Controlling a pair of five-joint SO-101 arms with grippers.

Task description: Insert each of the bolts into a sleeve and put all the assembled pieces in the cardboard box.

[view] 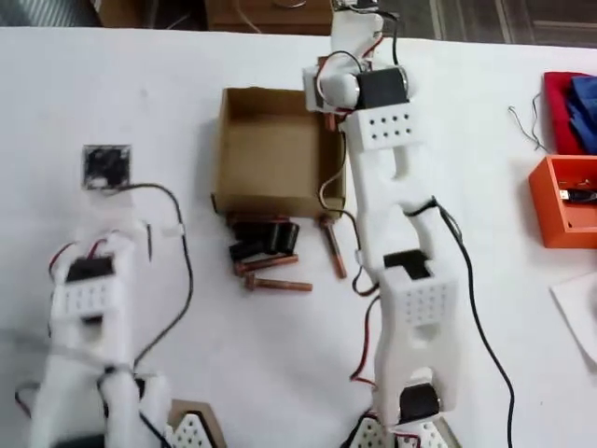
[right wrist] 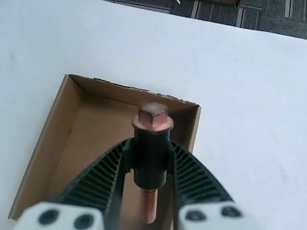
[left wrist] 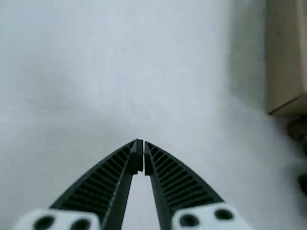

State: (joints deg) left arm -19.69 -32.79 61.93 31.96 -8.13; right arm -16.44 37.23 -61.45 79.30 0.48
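Presently the right gripper [right wrist: 150,145] is clamped on a black sleeve [right wrist: 151,165] with a copper bolt [right wrist: 152,119] seated through it, held above the open cardboard box [right wrist: 50,143]. The left gripper [left wrist: 140,149] is pressed together on nothing over the white table [left wrist: 96,72], near a box corner. Loose sleeves [view: 268,237] and bolts [view: 278,284] lie just beside the box's near wall.

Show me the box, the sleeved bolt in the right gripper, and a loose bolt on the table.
Box [view: 270,163]: high view, bare floor inside.
Sleeved bolt [right wrist: 153,117]: right wrist view, hex head.
Loose bolt [view: 280,285]: high view, middle of the shank.
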